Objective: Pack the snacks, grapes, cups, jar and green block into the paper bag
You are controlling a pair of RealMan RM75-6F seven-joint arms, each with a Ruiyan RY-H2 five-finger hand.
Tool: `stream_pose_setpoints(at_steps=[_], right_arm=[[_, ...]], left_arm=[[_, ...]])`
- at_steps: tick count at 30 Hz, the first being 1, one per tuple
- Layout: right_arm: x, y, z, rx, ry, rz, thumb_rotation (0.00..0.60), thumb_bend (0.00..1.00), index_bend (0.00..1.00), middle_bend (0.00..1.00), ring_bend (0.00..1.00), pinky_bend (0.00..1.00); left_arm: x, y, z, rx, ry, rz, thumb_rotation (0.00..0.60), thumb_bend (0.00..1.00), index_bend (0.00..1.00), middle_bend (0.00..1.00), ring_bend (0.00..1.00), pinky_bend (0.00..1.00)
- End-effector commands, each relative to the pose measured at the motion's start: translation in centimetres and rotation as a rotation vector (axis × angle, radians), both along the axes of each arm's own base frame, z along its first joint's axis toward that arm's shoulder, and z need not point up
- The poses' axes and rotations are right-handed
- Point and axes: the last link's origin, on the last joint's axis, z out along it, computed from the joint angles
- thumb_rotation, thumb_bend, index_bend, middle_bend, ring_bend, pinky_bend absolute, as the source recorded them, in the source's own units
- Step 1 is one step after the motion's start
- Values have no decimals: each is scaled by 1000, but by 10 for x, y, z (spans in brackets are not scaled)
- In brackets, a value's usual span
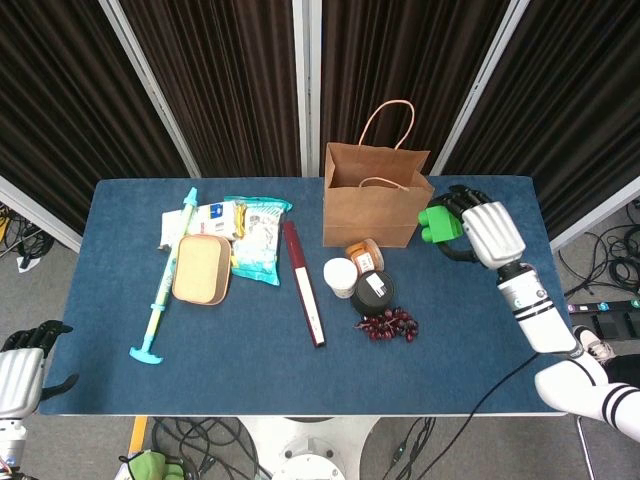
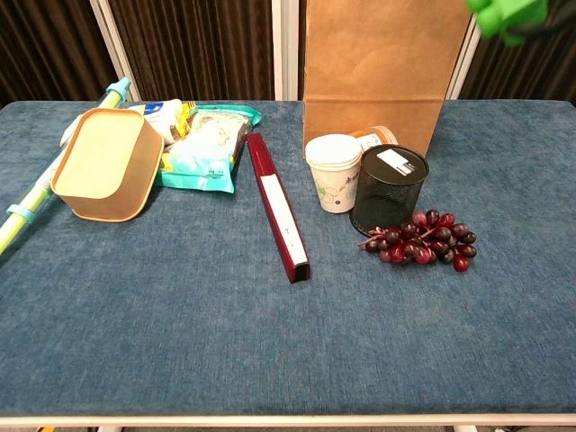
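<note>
Step in hand: green block [image 1: 437,222] going in. Right hand [image 1: 487,232] pinches it aloft, just beside paper bag [image 1: 375,208] at bench's far edge. Next: carry over bag mouth, release. Left hand [image 1: 20,375] idle off near-left corner, fingers loosely curled w/ nothing.
</note>
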Motion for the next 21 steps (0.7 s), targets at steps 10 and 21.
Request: stream_pose_setpoints(at_steps=[10, 21], right_arm=[[47, -56, 25, -66, -6, -69, 600, 259, 460, 408, 159, 262], [96, -102, -16, -6, 45, -103, 600, 258, 273, 289, 106, 221]], left_arm=[[0, 0, 0, 1, -2, -1, 600, 41, 356, 347, 311, 264], [-1, -3, 2, 4, 0, 16, 600, 40, 356, 347, 311, 264]])
